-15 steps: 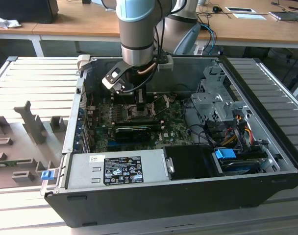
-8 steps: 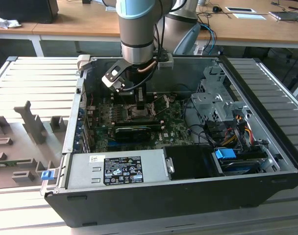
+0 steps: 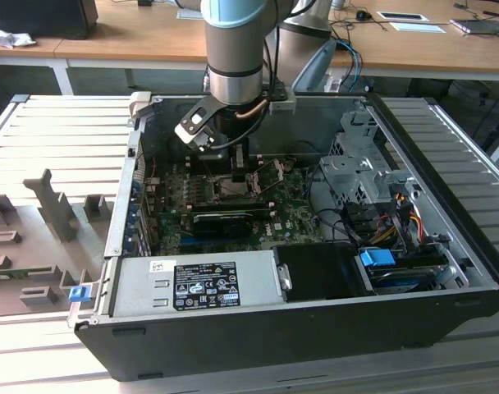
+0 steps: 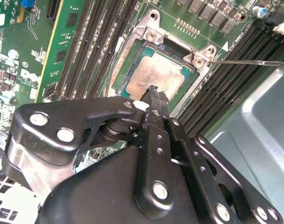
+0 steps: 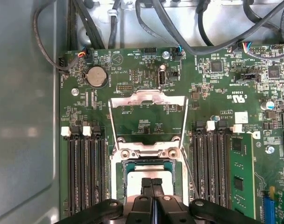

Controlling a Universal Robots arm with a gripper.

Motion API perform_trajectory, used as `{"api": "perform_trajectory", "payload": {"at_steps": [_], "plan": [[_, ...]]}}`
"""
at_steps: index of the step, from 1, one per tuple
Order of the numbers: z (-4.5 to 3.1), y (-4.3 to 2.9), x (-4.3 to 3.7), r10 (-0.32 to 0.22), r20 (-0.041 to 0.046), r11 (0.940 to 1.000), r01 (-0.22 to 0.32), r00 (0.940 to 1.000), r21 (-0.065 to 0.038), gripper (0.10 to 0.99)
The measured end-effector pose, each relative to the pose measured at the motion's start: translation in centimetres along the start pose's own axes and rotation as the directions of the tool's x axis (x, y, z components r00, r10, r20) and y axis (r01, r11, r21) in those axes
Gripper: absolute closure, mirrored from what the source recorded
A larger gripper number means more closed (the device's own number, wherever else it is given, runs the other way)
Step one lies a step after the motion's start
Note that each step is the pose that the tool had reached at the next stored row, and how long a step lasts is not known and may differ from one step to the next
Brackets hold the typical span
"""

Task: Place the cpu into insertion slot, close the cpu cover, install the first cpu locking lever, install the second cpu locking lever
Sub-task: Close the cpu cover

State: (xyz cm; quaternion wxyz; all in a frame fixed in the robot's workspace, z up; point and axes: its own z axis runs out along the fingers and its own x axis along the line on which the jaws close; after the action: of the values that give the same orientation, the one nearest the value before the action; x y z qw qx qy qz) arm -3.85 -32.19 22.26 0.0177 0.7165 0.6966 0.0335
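Observation:
The cpu (image 5: 149, 171) (image 4: 156, 74) lies silver side up in the insertion slot (image 5: 117, 179) (image 4: 129, 55) on the green motherboard. The cpu cover (image 5: 147, 99) is swung open and rests back on the board beyond the socket. In the exterior view it shows as a raised frame (image 3: 270, 171). My gripper (image 5: 151, 182) (image 4: 154, 90) (image 3: 231, 158) is shut, empty, with its tips right over the chip's near edge; contact cannot be told. A thin wire locking lever (image 4: 247, 61) (image 5: 189, 173) stands unlatched beside the socket.
Memory slots (image 5: 83, 172) flank the socket on both sides. A black card (image 3: 225, 220) lies in front of it. The power supply (image 3: 196, 283), a drive cage (image 3: 356, 168) and bundled cables (image 5: 179, 28) crowd the case. The grey case wall (image 5: 25, 116) stands close by.

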Motion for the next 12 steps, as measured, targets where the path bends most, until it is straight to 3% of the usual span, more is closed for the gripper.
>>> {"api": "perform_trajectory", "payload": {"at_steps": [12], "plan": [[-0.93, 0.07, 0.06, 0.000, 0.0002, 1.0000, 0.000, 1.0000, 0.000, 0.980]]}}
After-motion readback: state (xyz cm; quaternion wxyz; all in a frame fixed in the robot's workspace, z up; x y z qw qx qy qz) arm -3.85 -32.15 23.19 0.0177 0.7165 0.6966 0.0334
